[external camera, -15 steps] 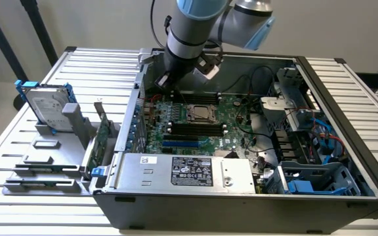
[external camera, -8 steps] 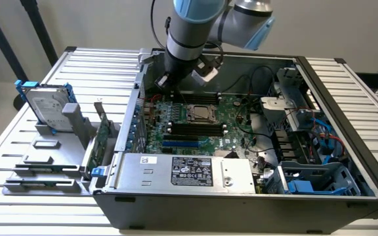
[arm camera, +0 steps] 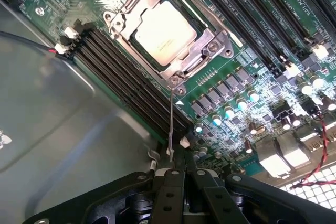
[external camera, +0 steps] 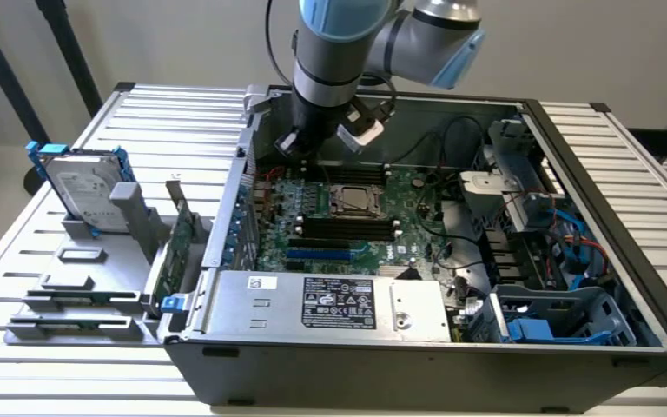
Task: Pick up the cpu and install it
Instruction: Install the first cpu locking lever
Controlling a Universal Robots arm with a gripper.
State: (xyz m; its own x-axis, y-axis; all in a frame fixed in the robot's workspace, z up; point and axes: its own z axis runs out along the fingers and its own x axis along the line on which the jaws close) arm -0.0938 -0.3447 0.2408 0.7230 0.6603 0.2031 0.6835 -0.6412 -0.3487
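Cpu (arm camera: 165, 32) sits in socket (arm camera: 210, 45), exterior view's centre (likely light, stiff, fragile): you'd grip its edges. Gripper (arm camera: 177, 174) jaws clenched.

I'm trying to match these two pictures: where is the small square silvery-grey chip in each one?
Exterior view: the small square silvery-grey chip sits mid-picture on the green circuit board inside the open computer case.
Wrist view: the chip lies inside its silver metal socket frame, with long black slots alongside.
Shared landmark: the socket frame around the chip, seen in both.
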